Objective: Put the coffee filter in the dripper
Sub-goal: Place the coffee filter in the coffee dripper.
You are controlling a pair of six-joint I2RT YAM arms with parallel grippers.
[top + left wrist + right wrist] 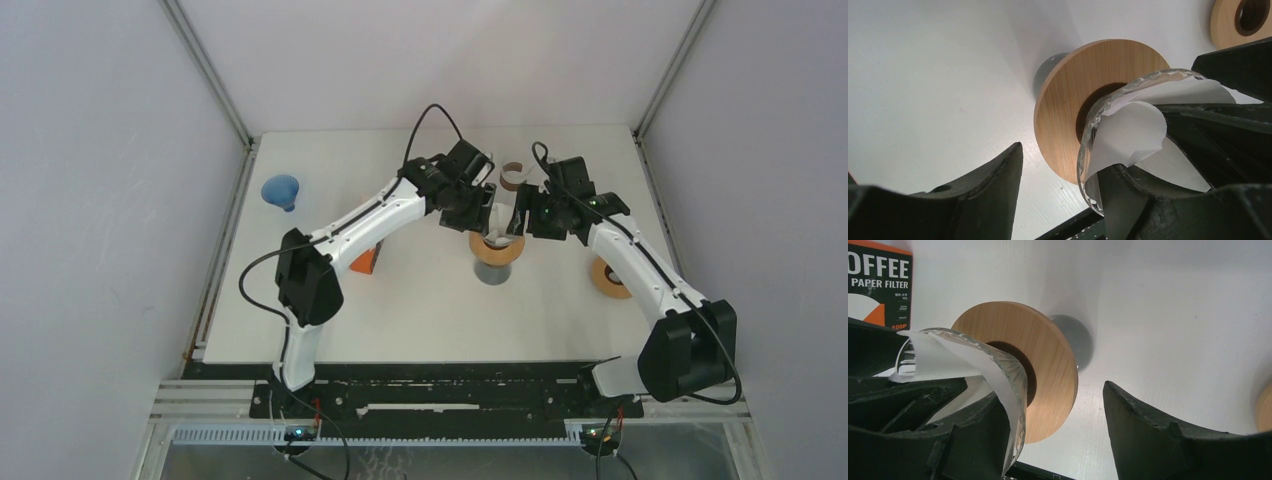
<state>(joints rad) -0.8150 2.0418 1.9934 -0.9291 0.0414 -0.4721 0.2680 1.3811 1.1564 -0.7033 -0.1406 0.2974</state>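
Dripper (496,247) upright on a grey base (494,274) at the middle of the surface (420,320), its glass cone set through a wooden collar (1068,125). Coffee filter (1130,132), white paper, inside the glass cone against its wall, with one curled edge just above the rim. Left gripper (480,217) at the dripper's left rim, jaws parted wide: one finger down inside the cone touching the paper, the other outside and clear of the collar, nothing clamped. Right gripper (527,222) at the dripper's right rim, likewise wide open, one finger inside the cone, the other well outside, no hold on anything. Orange filter box (365,262) to the dripper's left. Blue funnel (282,190) much farther left. Second wooden ring (608,278) flat on the surface to the dripper's right. Small brown ring (512,176) just behind the dripper.
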